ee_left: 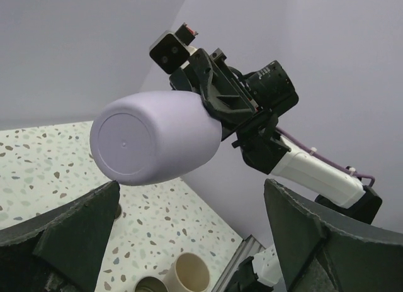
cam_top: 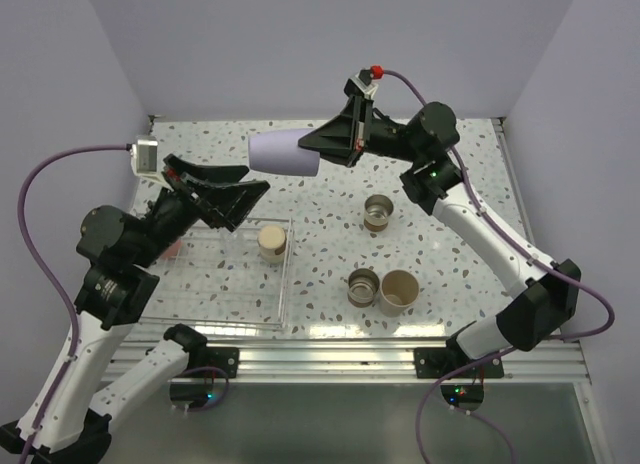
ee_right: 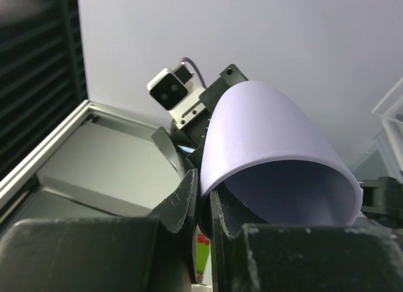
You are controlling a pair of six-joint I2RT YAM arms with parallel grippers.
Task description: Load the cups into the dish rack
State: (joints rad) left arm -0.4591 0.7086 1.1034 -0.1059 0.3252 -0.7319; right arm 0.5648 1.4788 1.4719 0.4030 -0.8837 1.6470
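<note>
Top view: the right gripper (cam_top: 322,152), clamped on the rim of the lavender cup (cam_top: 285,152), held it aloft, long axis level, base towards the nearby wide-open left gripper (cam_top: 250,199). The dish rack (cam_top: 200,294) below contained one cream cup (cam_top: 271,242). Left wrist view: the base faced the spread jaws. Right wrist view: fingers pinched the rim.

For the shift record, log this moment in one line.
right gripper: shut on lavender cup rim, cup sideways midair | left gripper: open, facing cup base | dish rack: beige cup inside
</note>
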